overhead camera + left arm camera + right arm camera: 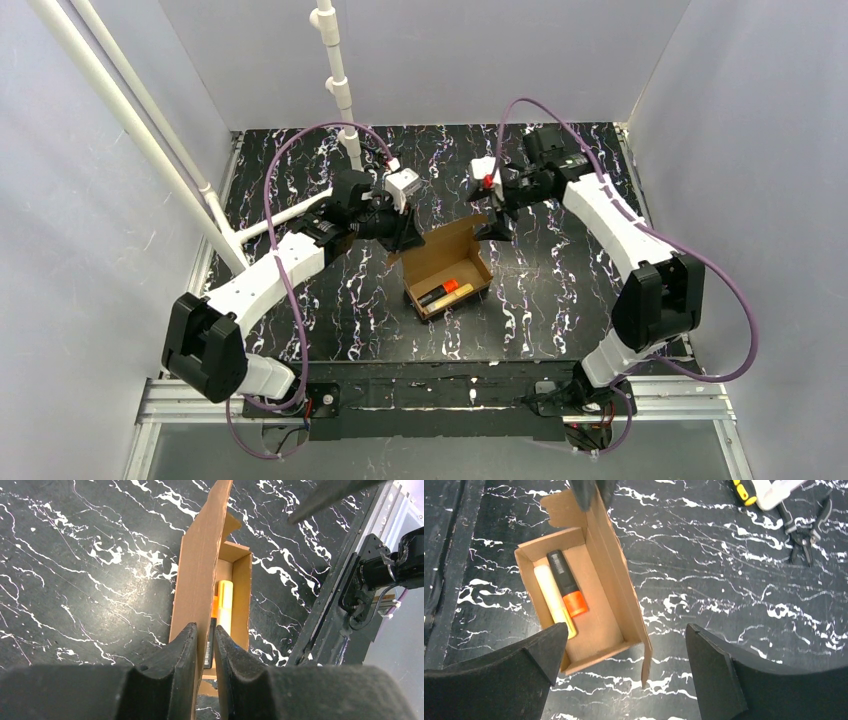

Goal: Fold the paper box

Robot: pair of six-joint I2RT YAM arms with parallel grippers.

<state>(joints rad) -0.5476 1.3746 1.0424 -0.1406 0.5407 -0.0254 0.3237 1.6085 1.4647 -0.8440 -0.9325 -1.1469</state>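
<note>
Your left pincer [205, 632] pinches the raised lid [200, 565] of the paper box [447, 262], your right pincer [624, 632] hangs spread; walls look folded, closing is left.

In the paper box [599, 625], the yellow marker [549, 590] disappears behind a finger [514, 675] of the right claw [625, 630]; beyond the box, a yellow-handled tool [744, 491] is cut off by the frame's edge.

Robot lab, grey walls [450, 60], marbled table [545, 305]
</note>
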